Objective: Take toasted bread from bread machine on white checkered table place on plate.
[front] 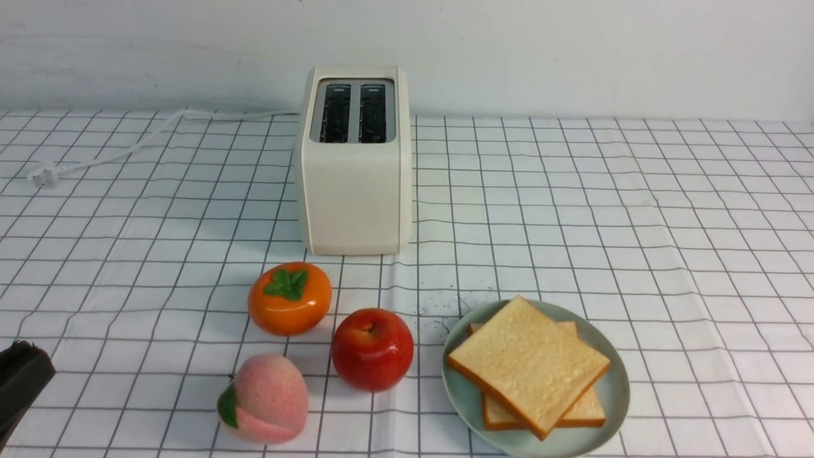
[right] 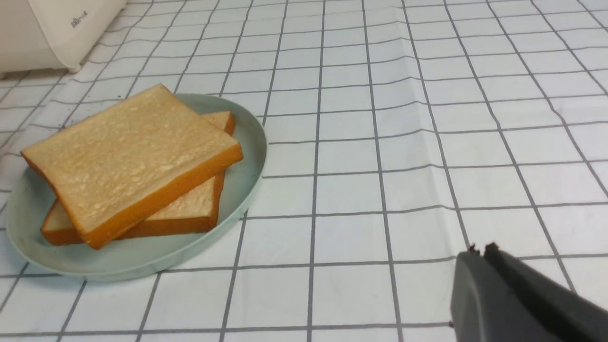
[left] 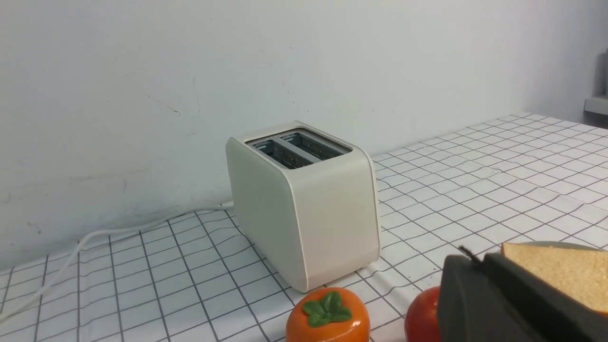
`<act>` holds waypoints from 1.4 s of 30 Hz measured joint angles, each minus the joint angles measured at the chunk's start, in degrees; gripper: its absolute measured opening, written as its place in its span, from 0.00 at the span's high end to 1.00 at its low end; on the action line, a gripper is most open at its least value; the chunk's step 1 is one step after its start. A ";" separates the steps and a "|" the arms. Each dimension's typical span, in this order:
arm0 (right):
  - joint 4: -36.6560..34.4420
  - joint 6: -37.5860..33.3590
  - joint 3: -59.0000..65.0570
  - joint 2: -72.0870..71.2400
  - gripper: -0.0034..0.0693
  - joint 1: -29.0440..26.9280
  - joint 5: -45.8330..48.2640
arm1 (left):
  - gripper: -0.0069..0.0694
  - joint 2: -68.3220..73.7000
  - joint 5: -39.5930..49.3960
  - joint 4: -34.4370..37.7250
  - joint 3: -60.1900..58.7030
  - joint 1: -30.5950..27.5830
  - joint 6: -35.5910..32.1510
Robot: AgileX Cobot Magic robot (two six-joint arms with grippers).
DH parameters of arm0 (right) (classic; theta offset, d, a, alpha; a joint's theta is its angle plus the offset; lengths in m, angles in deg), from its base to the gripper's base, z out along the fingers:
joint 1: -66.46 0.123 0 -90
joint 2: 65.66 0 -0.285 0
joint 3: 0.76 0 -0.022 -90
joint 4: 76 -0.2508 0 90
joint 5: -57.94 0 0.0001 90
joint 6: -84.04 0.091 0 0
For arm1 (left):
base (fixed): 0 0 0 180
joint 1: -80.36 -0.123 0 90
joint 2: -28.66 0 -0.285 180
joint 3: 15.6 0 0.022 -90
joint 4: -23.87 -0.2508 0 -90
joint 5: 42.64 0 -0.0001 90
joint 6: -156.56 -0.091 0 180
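Toasted bread point(front: 528, 366) — two golden square slices, crusts orange-brown — lies stacked askew on my round mint-green plate point(front: 609, 410); cream boxy bread machine point(front: 354, 165) shows bare slots, so unloading looks finished; my left gripper point(left: 475, 259) and right gripper point(right: 479, 251) look closed, holding nothing.

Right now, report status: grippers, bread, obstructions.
Left gripper and right gripper shut, empty. Both toasted bread slices stacked on plate; bread machine slots empty. Persimmon, apple, peach beside plate, nothing blocking.
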 joint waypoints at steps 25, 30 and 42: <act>0.19 1.27 0.00 0.00 0.96 0.00 0.07 | 0.83 0.00 0.00 -0.06 0.00 0.00 0.00; 0.19 1.27 0.00 0.00 0.95 0.00 0.07 | 0.83 0.00 -0.34 0.16 -0.66 0.00 0.00; 0.19 1.27 0.00 0.00 0.95 0.00 0.07 | 0.93 0.00 -18.24 45.92 -8.18 -8.47 -33.15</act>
